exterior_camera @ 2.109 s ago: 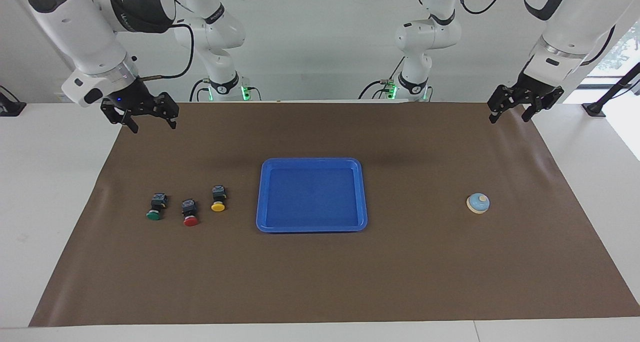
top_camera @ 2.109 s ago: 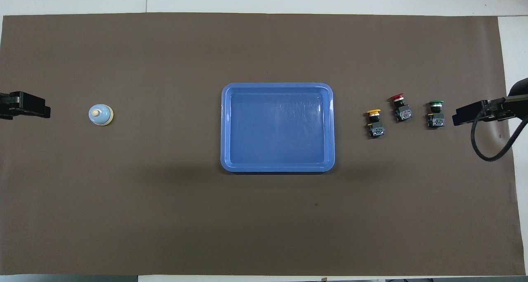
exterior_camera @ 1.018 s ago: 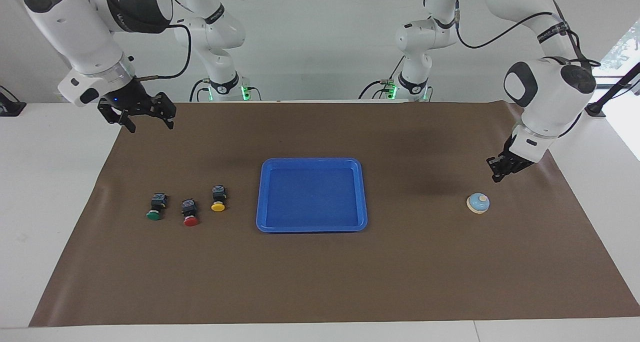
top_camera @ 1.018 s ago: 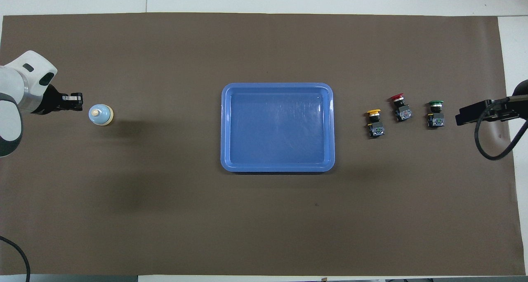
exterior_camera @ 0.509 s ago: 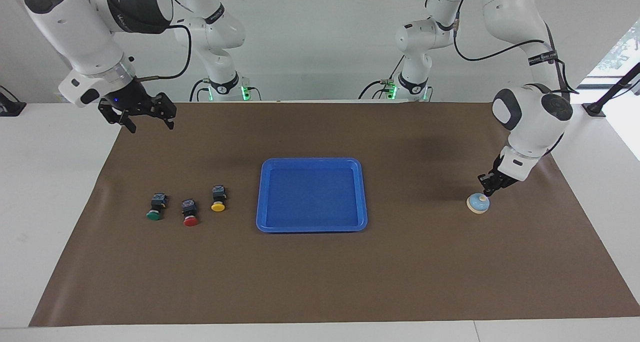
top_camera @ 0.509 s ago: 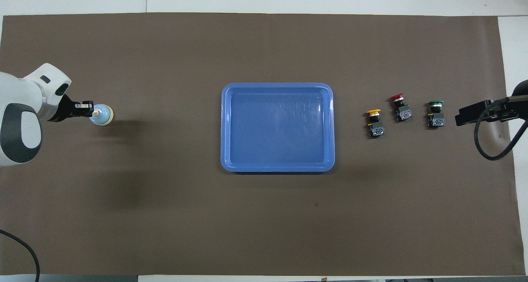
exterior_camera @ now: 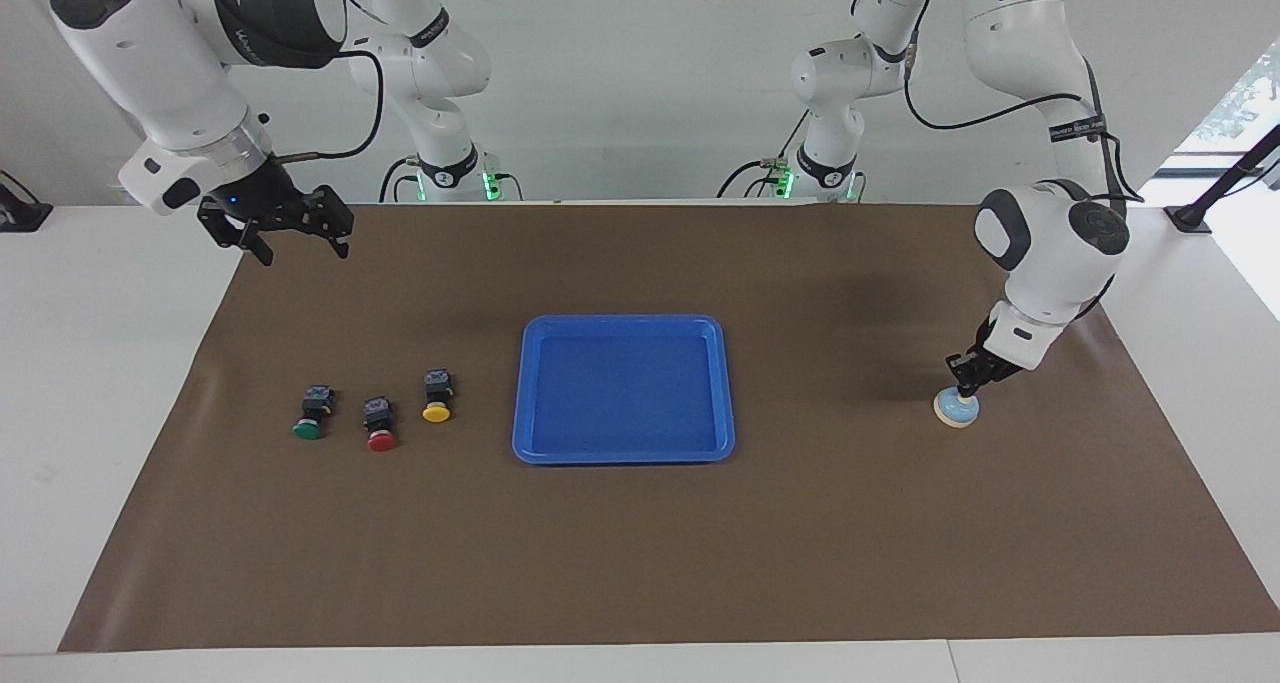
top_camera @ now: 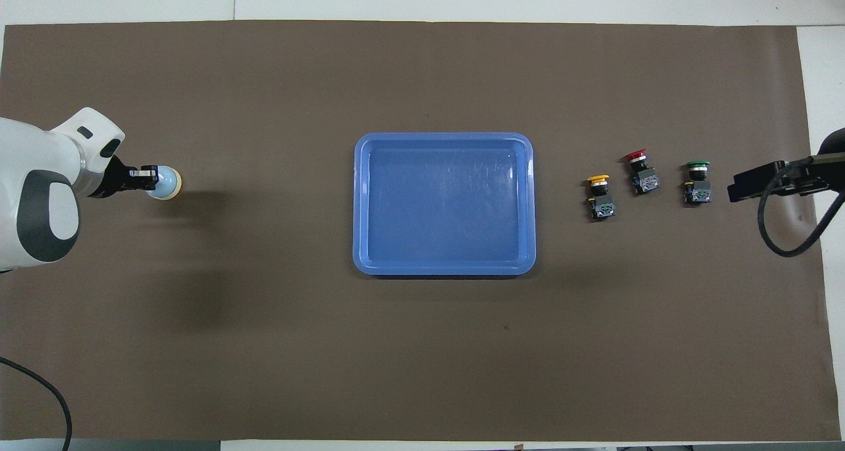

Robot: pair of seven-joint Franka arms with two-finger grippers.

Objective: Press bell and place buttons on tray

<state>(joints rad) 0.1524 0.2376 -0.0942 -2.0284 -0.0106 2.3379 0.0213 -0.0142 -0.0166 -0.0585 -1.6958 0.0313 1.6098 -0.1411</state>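
Observation:
The light-blue bell (exterior_camera: 955,410) sits on the brown mat toward the left arm's end; it also shows in the overhead view (top_camera: 169,184). My left gripper (exterior_camera: 965,387) is shut, points down, and its tips rest on the bell's knob; in the overhead view it (top_camera: 150,175) covers the knob. The green button (exterior_camera: 310,418), red button (exterior_camera: 380,428) and yellow button (exterior_camera: 436,401) lie in a row toward the right arm's end. The blue tray (exterior_camera: 622,320) lies at mid-table with nothing in it. My right gripper (exterior_camera: 306,251) waits open, raised above the mat's edge.
A brown mat (exterior_camera: 640,563) covers most of the white table (exterior_camera: 90,363). The right arm's black cable (top_camera: 779,240) hangs over the mat's edge beside the green button (top_camera: 698,181).
My left arm has swung down from above the mat's edge to the bell, its fingers have closed, and its tips now touch the knob. The right arm has stayed put.

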